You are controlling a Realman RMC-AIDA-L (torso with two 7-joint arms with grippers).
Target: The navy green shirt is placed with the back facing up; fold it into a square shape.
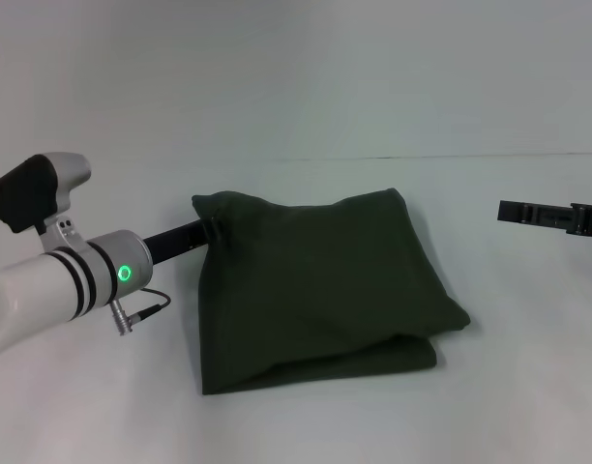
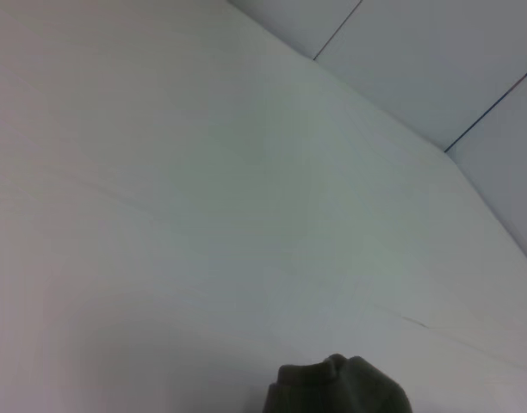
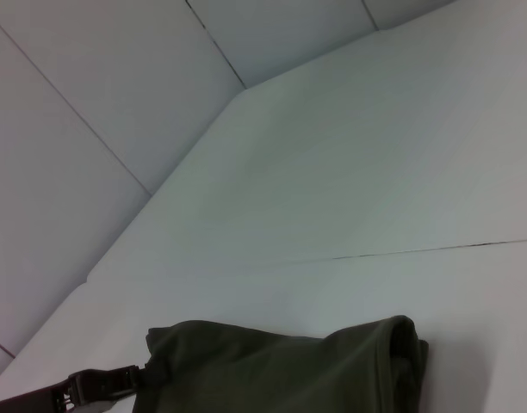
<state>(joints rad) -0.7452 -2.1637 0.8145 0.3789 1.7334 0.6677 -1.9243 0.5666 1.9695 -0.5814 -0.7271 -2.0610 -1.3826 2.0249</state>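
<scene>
**Shirt folded up mid-bench, left gripper at its far-left corner**

Head view: the navy green shirt (image 1: 320,290) lies folded into a rough square, approx mid-bench, layers stacked, near edge showing a doubled fold. Plain dark cloth up, no lettering seen. Far edge puffs a bit, near-right corner sticks out past the lower layer.

Left gripper (image 1: 211,232) reaches in from the bench's left side, black tip right at the shirt's far-left corner, cloth bunched there. Jaws clenched on that corner, by the look of the gather. White arm w/ green ring light (image 1: 125,274) sits over the near-left part of the bench (image 1: 296,425). Left wrist view: just a puckered bit of the shirt at frame edge, rest is white bench and wall.

Right gripper (image 1: 514,211) hangs off toward the bench's right edge, well apart from the shirt, touching nothing. Its jaws: can't tell open or shut. Right wrist view shows the shirt's far edge and the left gripper on the corner.
</scene>
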